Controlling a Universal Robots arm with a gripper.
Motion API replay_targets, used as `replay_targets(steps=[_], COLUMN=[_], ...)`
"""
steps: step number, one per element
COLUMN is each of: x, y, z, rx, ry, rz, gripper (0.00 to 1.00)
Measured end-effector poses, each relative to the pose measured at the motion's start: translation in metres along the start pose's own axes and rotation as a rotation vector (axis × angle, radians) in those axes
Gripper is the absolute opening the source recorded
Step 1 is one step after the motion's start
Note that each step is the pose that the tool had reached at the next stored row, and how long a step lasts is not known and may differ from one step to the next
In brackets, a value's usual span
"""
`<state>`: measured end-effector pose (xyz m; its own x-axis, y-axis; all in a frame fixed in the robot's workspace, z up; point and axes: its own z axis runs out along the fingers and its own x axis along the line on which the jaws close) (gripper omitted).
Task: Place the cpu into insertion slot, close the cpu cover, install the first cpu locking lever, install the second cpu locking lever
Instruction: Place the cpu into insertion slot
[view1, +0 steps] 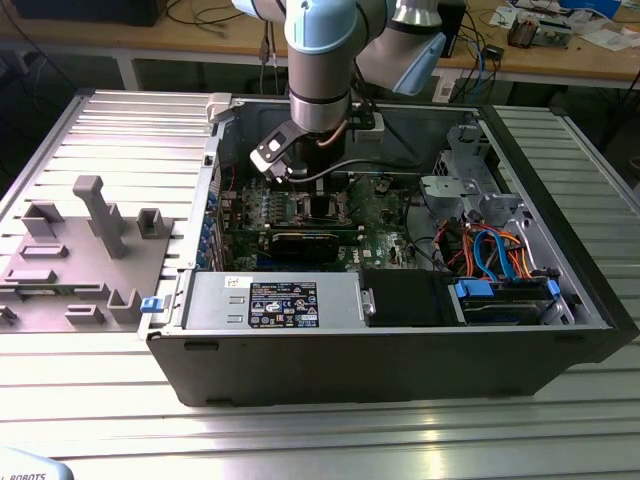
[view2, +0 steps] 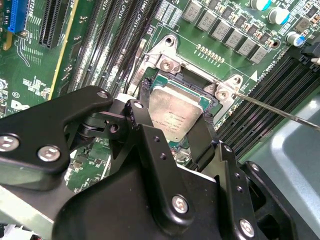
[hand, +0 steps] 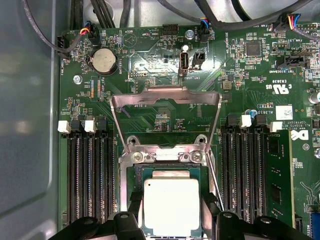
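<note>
My gripper (view2: 176, 102) is shut on the cpu (view2: 177, 112), a small square chip with a pale metal face, one black finger on each of two opposite edges. In the first wrist view the cpu (hand: 171, 204) sits squarely over the insertion slot (hand: 131, 172), level with its silvery rim; I cannot tell whether it rests in the slot. The cpu cover (hand: 165, 91), a silvery frame with a square window, stands swung open beyond the slot. A thin wire locking lever (view2: 280, 112) juts out sideways from the slot's corner. In the exterior view the gripper (view1: 318, 188) reaches down into the open computer case.
Long black memory slots (hand: 90, 175) flank the socket on both sides. A grey labelled power-supply box (view1: 290, 300) fills the case's near side, and a drive cage with blue and orange cables (view1: 500, 262) stands on the exterior view's right. A grey fixture tray (view1: 80, 250) lies outside the case.
</note>
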<state>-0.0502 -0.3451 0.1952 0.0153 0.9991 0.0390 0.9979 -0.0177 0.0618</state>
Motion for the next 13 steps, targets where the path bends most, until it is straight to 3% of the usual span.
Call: replay_targets(steps=[3, 4, 13], x=[0.0003, 0.0002, 0.0005], y=[0.0001, 0.0001, 0.0001], z=[0.0005, 0.0005, -0.0019], rx=[-0.0007, -0.0006, 0.0], ry=[0.0016, 0.0012, 0.0001], rz=[0.0, 0.0, 0.0], gripper=[0.55, 0.61, 0.61])
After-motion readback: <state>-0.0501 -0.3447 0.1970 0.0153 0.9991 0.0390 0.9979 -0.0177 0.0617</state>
